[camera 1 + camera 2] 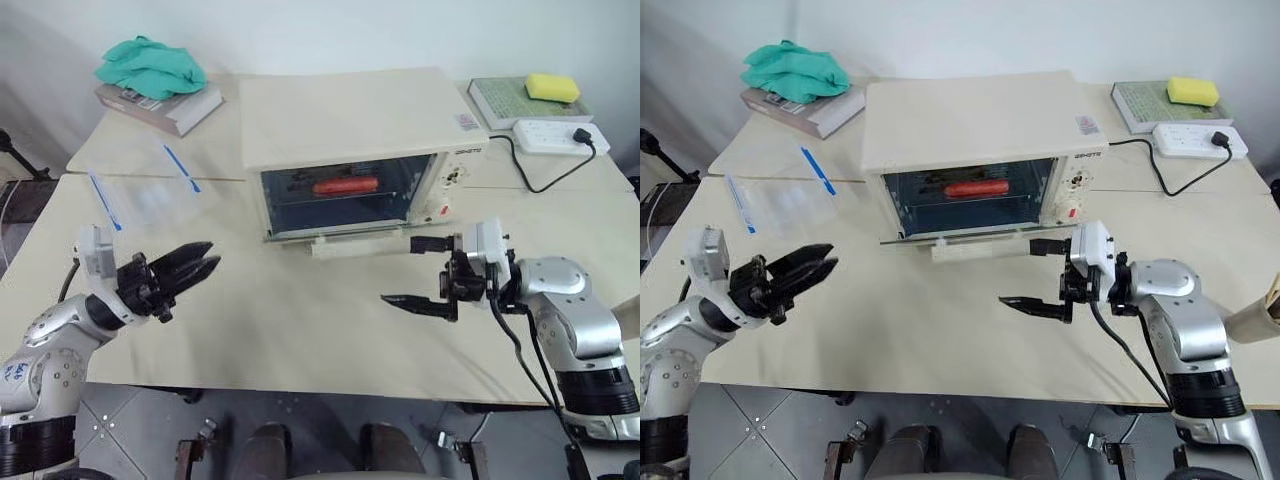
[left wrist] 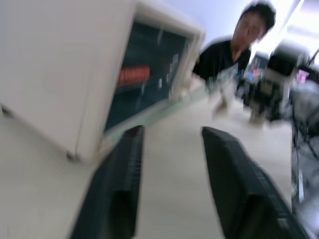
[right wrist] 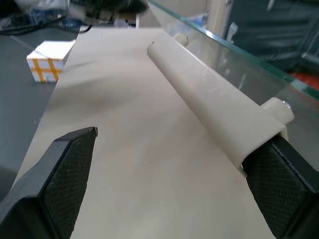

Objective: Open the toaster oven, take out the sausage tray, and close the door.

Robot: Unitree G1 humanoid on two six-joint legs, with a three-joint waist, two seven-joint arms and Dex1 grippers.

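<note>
Toaster oven (image 1: 350, 130) door (image 1: 345, 238) partly down, right gripper (image 1: 420, 270) wide beside handle (image 1: 360, 245).

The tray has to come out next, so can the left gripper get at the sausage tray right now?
Probably not yet: the door is only partly down, so the oven mouth is not fully clear, though the left gripper hangs in front with bare table between.

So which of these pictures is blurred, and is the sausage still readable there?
Left wrist view: motion blur smears the toaster oven and the person behind; the sausage is just a red streak. Right wrist view: sharp, with the door handle and the texture of the fingers crisp. Left eye view: clear, even light.
</note>
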